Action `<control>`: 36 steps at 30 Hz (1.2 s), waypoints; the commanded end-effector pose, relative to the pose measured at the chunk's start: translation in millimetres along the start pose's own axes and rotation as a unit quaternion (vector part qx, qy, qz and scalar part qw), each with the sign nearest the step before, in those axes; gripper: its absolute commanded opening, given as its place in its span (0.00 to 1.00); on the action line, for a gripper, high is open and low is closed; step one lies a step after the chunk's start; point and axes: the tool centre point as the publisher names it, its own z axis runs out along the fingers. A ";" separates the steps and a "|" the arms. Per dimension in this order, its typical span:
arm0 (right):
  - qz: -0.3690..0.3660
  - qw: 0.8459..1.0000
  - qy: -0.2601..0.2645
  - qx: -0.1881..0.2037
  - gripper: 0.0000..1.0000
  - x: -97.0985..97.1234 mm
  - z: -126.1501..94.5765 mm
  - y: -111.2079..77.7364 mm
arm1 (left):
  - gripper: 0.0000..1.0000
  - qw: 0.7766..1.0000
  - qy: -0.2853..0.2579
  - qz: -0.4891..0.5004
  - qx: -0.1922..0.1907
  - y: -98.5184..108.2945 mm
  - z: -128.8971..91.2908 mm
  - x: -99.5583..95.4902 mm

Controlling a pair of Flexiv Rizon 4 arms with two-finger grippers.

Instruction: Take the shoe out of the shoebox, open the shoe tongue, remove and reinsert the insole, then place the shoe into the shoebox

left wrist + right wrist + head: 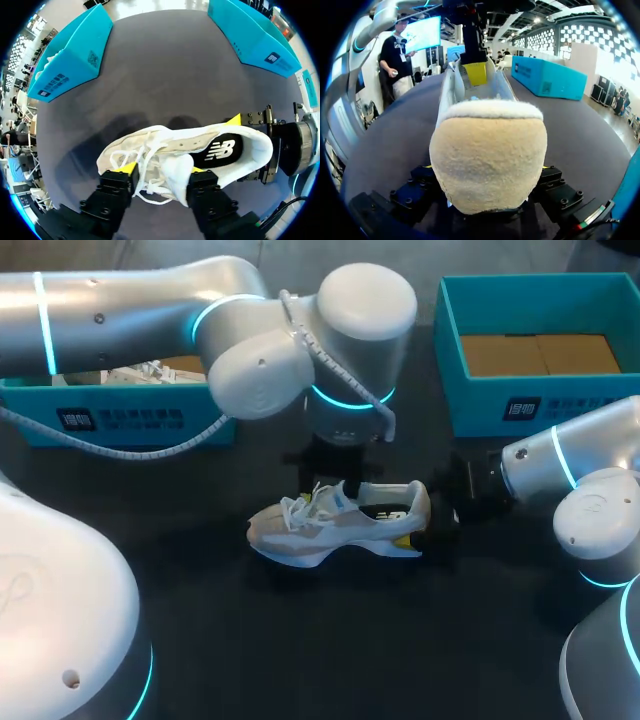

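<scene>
Open table (330, 640) fronts the shoe (340, 525); left arm (260, 370) covers its top, right end effector (432, 525) its heel.

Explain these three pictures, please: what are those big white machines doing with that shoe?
They are robot arms, a left arm and a right arm, at a dark table. One picture looks down from above; the two round ones come from a camera on each wrist. A white shoe rests on the table, two blue boxes beyond it. The right gripper, a two-fingered clamp, holds the shoe by its heel. The left gripper sits over the laces and tongue; whether it grips them is unclear.
</scene>
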 end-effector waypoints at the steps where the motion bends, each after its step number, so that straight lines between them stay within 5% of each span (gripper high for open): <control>1: 0.000 1.000 -0.001 0.002 0.00 -0.2 3.4 0.2 | 0.39 1.000 0.010 0.000 0.008 5.8 -7.3 -9.5; 10: 0.000 1.000 -0.001 0.002 0.00 -0.2 3.4 0.2 | 0.39 1.000 0.010 0.000 0.008 5.8 -7.3 -9.5; 11: 0.000 1.000 -0.001 0.002 0.00 -0.2 3.4 0.2 | 0.21 0.999 0.033 -0.007 0.031 11.2 -26.5 -12.9; 19: 0.000 1.000 -0.001 0.002 0.00 -0.2 3.4 0.2 | 0.00 0.998 0.043 -0.008 0.039 12.8 -33.0 -12.0; 36: 0.000 1.000 -0.001 0.002 0.00 -0.2 3.4 0.2 | 0.00 0.997 0.059 0.003 0.039 10.8 -34.6 -19.0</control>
